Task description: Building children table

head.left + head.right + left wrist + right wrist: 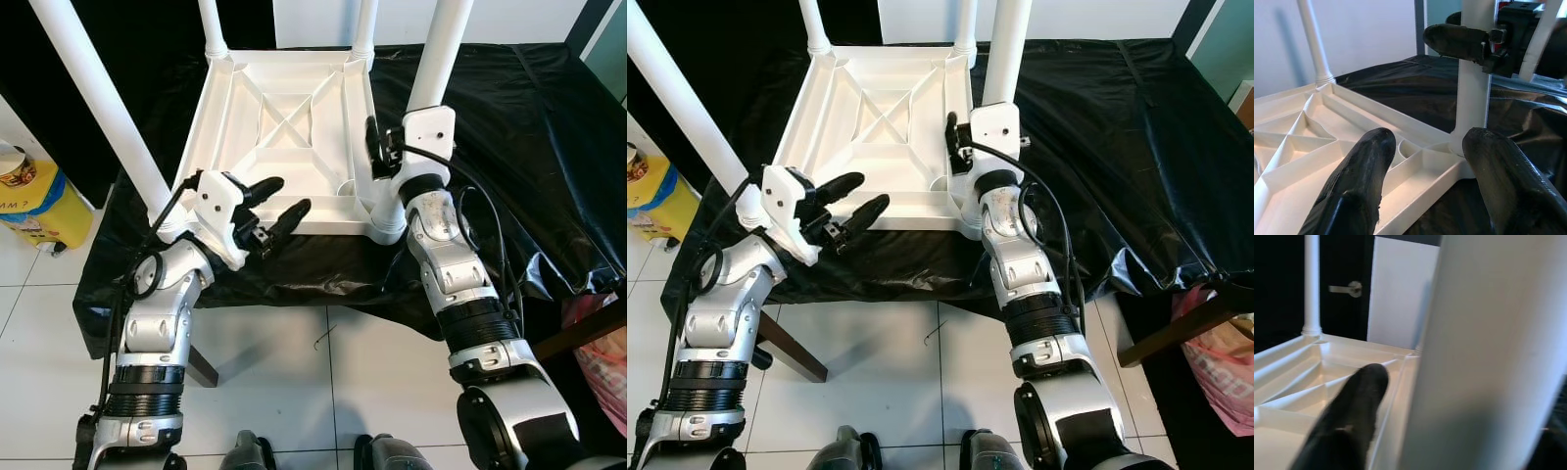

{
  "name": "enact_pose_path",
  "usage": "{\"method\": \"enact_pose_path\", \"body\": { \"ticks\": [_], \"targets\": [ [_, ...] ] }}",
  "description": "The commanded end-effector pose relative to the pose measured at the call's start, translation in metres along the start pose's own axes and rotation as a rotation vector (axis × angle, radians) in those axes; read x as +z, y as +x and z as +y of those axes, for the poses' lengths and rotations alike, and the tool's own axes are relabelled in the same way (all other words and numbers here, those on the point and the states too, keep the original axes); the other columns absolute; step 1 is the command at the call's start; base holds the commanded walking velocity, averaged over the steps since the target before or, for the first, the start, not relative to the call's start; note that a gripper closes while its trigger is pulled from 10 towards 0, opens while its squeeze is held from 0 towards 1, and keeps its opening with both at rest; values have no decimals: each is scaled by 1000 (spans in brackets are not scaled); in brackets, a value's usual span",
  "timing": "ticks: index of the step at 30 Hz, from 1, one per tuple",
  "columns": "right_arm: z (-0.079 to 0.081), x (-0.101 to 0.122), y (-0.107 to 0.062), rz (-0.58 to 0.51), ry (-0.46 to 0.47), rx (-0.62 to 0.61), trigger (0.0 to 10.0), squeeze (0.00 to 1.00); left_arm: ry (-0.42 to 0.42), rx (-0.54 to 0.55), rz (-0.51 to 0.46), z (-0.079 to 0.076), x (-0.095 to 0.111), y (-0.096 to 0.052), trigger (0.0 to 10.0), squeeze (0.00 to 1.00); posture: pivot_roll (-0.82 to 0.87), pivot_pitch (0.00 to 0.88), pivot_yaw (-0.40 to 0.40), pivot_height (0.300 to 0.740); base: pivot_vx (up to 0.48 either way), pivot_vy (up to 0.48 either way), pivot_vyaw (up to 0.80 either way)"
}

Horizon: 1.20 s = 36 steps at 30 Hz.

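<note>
Here, right tool [377,147] stands open around a smooth white round leg [438,49].

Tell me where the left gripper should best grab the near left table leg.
Probably low on the leg, just above its socket in the upturned table. The round post leans outward, so the open left gripper should come from the inner side, fingers straddling it. The right gripper is on the near right leg.

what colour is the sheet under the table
Black and glossy sheet; clearest in the left eye view.

All four white table legs [98,108] run past the frame's top.
</note>
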State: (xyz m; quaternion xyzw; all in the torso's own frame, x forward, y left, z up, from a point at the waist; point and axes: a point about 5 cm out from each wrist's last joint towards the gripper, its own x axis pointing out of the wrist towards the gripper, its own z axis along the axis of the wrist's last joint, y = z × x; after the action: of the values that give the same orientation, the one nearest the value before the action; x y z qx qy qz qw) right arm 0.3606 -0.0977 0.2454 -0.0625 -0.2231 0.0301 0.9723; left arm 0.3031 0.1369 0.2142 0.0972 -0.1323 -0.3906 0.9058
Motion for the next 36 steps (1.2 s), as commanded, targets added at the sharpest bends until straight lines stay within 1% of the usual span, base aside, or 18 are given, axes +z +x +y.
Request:
{"method": "enact_pose_path", "body": {
  "ticks": [1, 2, 4, 5, 7, 8, 9, 10, 13, 16, 17, 20, 21, 24, 26, 32, 34, 36],
  "targets": [
    [2, 10, 3, -29, 0, -10, 78, 0, -18, 44, 19, -1, -3, -3, 10000, 0, 4, 95, -24, 740, 0, 0, 0],
    [1, 11, 3, -18, 12, -26, 0, 0, -21, 24, 39, -4, -6, -8, 10000, 0, 4, 93, -23, 740, 0, 0, 0],
    [1, 11, 3, -18, 12, -26, 0, 0, -21, 24, 39, -4, -6, -8, 10000, 0, 4, 93, -23, 740, 0, 0, 0],
    [0, 12, 2, -7, 21, -35, 4941, 0, -26, 11, 55, -6, -8, -12, 10000, 0, 5, 92, -24, 740, 0, 0, 0],
    [0, 12, 2, -7, 21, -35, 4941, 0, -26, 11, 55, -6, -8, -12, 10000, 0, 5, 92, -24, 740, 0, 0, 0],
    [-1, 12, 2, 23, 37, -44, 10000, 0, -26, 3, 100, -6, -13, -19, 10000, 0, 4, 92, -24, 740, 0, 0, 0],
    [-1, 12, 2, 23, 37, -44, 10000, 0, -26, 3, 100, -6, -13, -19, 10000, 0, 4, 92, -24, 740, 0, 0, 0],
    [-5, 12, 2, 59, 52, -55, 10000, 0, -23, 28, 165, 0, -21, -29, 10000, 0, 2, 101, -26, 740, 0, 0, 0],
    [-8, 10, 1, 89, 66, -65, 10000, 0, -19, 56, 213, 7, -27, -38, 10000, 0, 0, 104, -29, 740, 0, 0, 0],
    [-18, 7, -3, 155, 149, -108, 10000, 0, -13, 129, 347, 25, -42, -64, 10000, 0, -1, 113, -31, 740, 0, 0, 0],
    [-18, 7, -3, 155, 149, -108, 10000, 0, -13, 129, 347, 25, -42, -64, 10000, 0, -1, 113, -31, 740, 0, 0, 0],
    [-23, 4, -6, 187, 213, -135, 10000, 0, -19, 136, 402, 31, -50, -76, 10000, 0, -3, 116, -26, 740, 0, 0, 0],
    [-23, 4, -6, 187, 213, -135, 10000, 0, -19, 136, 402, 31, -50, -76, 10000, 0, -3, 116, -26, 740, 0, 0, 0],
    [-32, 0, -12, 233, 348, -180, 10000, 0, -37, 50, 442, 23, -54, -83, 10000, 0, -11, 124, -18, 740, 0, 0, 0],
    [-34, 0, -13, 240, 369, -188, 10000, 0, -39, 35, 446, 21, -54, -83, 10000, 0, -11, 124, -18, 740, 0, 0, 0],
    [-40, 0, -22, 278, 480, -219, 10000, 0, -61, 93, 529, 25, -69, -85, 10000, 0, -30, 140, 1, 740, 0, 0, 0],
    [-42, 0, -29, 292, 554, -231, 10000, 0, -59, 140, 577, 33, -78, -85, 10000, 0, -37, 147, 14, 740, 0, 0, 0],
    [-43, 0, -32, 296, 577, -236, 10000, 0, -63, 160, 592, 36, -81, -85, 10000, 0, -39, 148, 15, 740, 0, 0, 0]
  ]
}}
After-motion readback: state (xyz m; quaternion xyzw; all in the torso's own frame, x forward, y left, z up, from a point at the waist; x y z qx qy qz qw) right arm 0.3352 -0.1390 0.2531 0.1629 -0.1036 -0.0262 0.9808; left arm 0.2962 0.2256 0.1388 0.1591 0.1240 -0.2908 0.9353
